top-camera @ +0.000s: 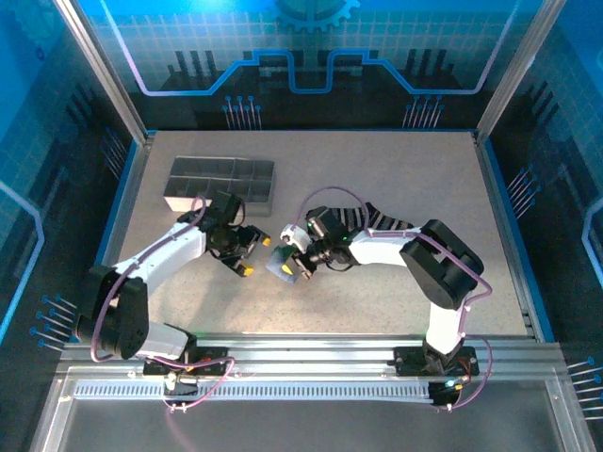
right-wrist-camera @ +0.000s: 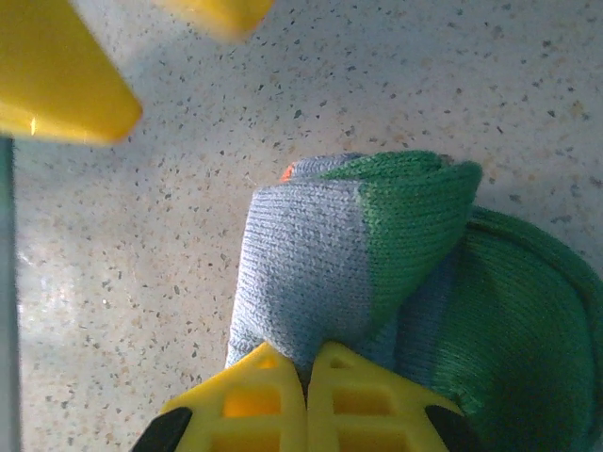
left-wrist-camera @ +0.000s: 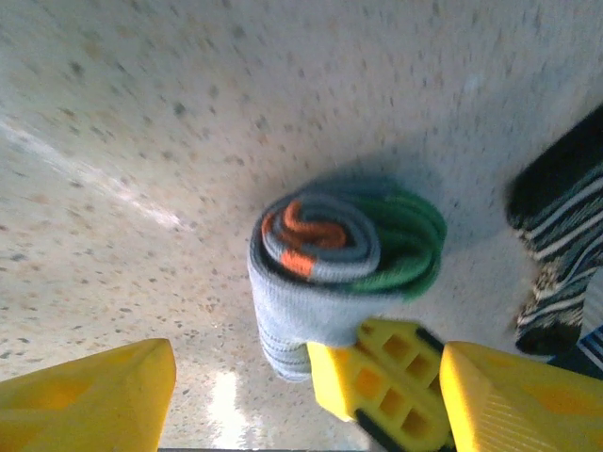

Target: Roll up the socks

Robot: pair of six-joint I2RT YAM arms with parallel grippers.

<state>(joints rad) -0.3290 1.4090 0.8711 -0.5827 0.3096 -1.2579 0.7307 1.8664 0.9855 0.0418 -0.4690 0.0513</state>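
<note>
The grey-blue sock [left-wrist-camera: 330,273] was wound into a tight roll, its orange cuff coiled at the core and its green toe and heel wrapped on the outside. It sat low over the speckled surface [top-camera: 396,169], near the middle; whether it rested there or hung just clear could not be told.

The right gripper [right-wrist-camera: 306,367] was at the roll's right side, its yellow fingers [right-wrist-camera: 259,400] pressed together and pinching a fold of the roll's grey-blue fabric. The left gripper [top-camera: 256,255] was at the roll's left side, just short of it. Its fingers [left-wrist-camera: 85,400] stood wide apart, with nothing between them and no contact with the roll.

The black sock [left-wrist-camera: 561,235] with thin white stripes was close beside the roll, on the side away from the left gripper, looking bunched and unrolled. The grey compartmented tray [top-camera: 221,184] lay beyond the roll, towards the far left of the surface and well apart from it.
</note>
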